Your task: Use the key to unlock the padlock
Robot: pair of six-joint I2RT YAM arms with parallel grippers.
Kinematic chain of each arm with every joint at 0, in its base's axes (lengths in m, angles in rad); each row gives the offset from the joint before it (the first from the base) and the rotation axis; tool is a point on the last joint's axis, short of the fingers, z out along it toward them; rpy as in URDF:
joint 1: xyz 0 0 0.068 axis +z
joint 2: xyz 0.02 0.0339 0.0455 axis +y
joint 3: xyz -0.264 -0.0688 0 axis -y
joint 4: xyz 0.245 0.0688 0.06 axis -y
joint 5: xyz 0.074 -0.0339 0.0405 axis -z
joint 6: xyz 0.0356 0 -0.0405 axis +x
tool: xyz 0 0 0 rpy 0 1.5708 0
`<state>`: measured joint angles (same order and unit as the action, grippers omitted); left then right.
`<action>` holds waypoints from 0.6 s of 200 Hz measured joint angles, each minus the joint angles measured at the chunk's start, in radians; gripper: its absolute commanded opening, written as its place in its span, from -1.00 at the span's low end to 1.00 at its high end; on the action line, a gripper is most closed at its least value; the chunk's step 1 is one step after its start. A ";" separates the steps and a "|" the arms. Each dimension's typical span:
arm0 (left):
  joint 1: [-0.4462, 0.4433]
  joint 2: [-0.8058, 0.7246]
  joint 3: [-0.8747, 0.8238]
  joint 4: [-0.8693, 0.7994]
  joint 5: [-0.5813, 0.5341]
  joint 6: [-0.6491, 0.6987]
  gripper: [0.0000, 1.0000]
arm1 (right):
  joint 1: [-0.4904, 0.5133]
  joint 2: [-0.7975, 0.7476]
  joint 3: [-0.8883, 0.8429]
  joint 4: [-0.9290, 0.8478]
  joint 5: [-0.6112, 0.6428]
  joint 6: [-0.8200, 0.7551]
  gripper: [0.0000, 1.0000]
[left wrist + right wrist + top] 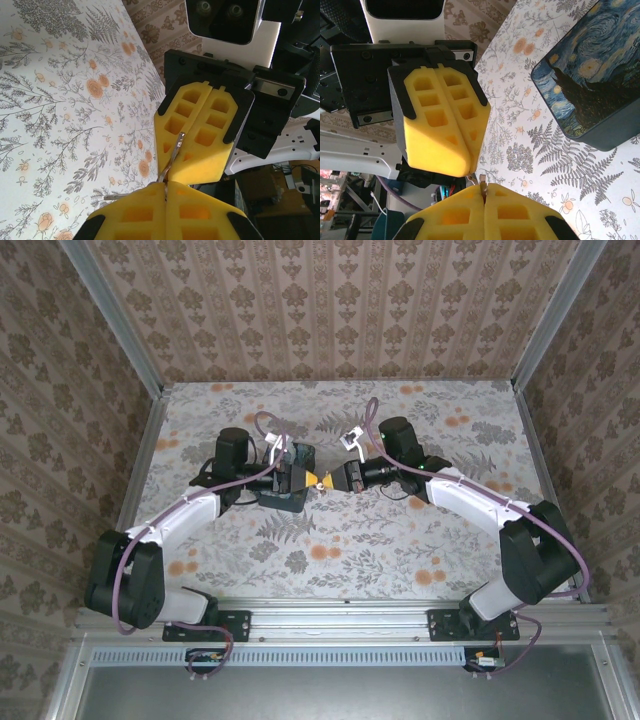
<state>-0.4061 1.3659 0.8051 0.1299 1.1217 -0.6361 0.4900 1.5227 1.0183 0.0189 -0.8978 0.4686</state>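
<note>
Left pincer (166,192) pinches a thin, silvery-grey key (175,155), tip-to-tip with the shut right pincer (483,192).

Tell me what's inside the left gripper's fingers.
A thin silvery metal strip pokes out between the left gripper's shut fingers, toward the right gripper. The fingers cover the rest; whether it is key or shackle cannot be told.

**Sliver half buried, tin cropped**

A thin metal sliver (175,150) runs from the pinched left fingers (135,215) across the right fingers (200,140). Its lower end is buried in the left seam, and key or shackle cannot be told. From above it is too small to make out. The tin (585,80) is cut by the right wrist view's edge.
</note>
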 measured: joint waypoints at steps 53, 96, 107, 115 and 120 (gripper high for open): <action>-0.008 0.000 0.000 0.008 -0.008 0.000 -1.00 | -0.072 -0.025 -0.031 0.008 -0.006 0.003 0.04; -0.019 0.000 0.000 0.016 -0.008 -0.008 -1.00 | -0.086 -0.043 -0.028 0.049 -0.006 0.020 0.15; -0.021 0.000 0.000 0.031 -0.008 -0.020 -1.00 | -0.085 -0.040 -0.028 0.076 -0.013 0.036 0.15; -0.021 0.000 0.000 0.045 -0.010 -0.029 -1.00 | -0.082 -0.032 -0.027 0.103 -0.021 0.053 0.15; -0.021 0.000 0.000 0.055 -0.011 -0.038 -1.00 | -0.080 -0.026 -0.027 0.117 -0.025 0.061 0.14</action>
<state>-0.4267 1.3659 0.8051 0.1844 1.1107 -0.6743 0.4099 1.4967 0.9909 0.1360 -0.9226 0.5293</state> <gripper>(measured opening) 0.051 0.575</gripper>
